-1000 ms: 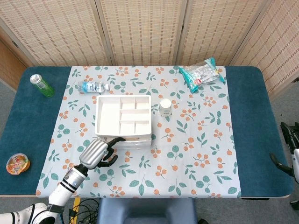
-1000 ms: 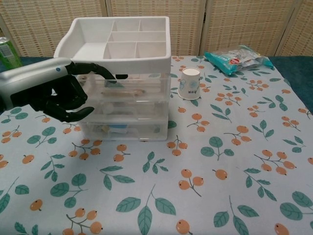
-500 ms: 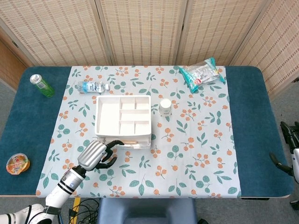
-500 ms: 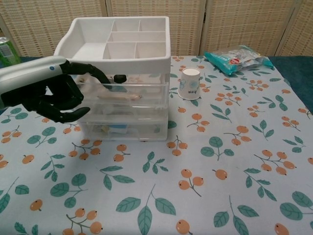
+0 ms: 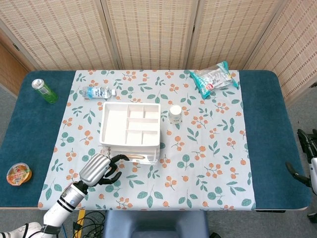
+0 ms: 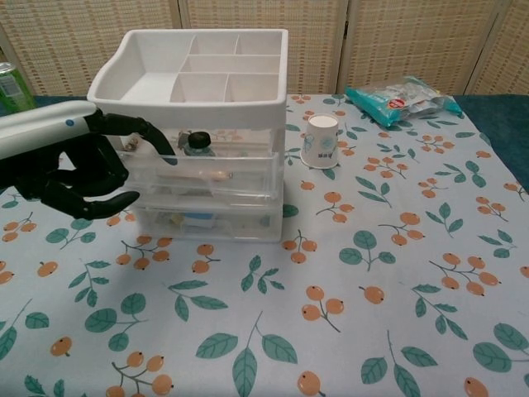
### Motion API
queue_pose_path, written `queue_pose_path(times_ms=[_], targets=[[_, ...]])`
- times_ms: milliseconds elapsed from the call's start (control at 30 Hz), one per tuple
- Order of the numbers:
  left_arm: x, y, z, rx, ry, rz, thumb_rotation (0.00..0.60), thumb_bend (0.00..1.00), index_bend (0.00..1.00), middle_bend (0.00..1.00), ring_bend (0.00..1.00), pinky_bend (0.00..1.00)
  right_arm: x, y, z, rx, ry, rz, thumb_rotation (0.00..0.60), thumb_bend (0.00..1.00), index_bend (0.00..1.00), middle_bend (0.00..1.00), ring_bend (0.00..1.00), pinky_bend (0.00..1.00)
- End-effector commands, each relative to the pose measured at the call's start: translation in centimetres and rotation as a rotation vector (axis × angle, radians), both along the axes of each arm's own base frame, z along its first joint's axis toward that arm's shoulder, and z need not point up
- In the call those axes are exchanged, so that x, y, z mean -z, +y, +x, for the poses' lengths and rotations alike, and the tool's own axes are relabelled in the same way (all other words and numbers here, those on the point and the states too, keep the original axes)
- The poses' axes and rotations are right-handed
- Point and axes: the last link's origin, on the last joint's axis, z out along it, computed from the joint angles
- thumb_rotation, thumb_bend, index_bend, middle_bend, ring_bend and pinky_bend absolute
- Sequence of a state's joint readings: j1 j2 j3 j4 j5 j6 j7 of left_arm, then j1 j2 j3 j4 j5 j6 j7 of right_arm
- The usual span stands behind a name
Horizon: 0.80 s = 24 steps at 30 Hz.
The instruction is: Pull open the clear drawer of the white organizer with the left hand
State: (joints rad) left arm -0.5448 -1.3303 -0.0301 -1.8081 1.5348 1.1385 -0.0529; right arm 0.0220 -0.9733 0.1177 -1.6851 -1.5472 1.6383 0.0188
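At the organizer's [image 6: 198, 124] front, left hand [image 6: 74, 165] hooks curled fingers [image 6: 145, 136] on the clear drawer [image 6: 211, 169].

left hand [image 5: 97, 169] hooking clear drawer [image 5: 140, 157], white organizer [image 5: 131, 131]

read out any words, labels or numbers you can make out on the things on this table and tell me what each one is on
None can be read.
water bottle: label print too small.
green can: nothing legible.
paper cup: faint blue marking, blurred.
teal snack bag: red logo and print, too blurred.
jelly cup: lid print too small.
white organizer: shows no text.
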Motion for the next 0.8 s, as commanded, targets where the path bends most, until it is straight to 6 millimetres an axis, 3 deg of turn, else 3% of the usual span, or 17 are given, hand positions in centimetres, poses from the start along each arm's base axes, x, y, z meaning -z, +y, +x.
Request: queue_pose_path(times_ms=[33, 800], targets=[[0.0, -0.2, 0.0, 0.000, 0.001, -0.003, 0.600, 0.43, 0.32, 0.90, 0.99, 1.00, 0.0, 0.0, 0.0, 0.000, 0.001, -0.001, 0.600, 0.28, 0.04, 0.18, 0.10, 0.04], [-0.4, -2.4, 0.3, 0.013, -0.011, -0.046, 0.600, 0.43, 0.36, 0.90, 0.99, 1.00, -0.2, 0.3, -0.3, 0.000, -0.005, -0.010, 0.600, 0.28, 0.04, 0.18, 0.10, 0.04]])
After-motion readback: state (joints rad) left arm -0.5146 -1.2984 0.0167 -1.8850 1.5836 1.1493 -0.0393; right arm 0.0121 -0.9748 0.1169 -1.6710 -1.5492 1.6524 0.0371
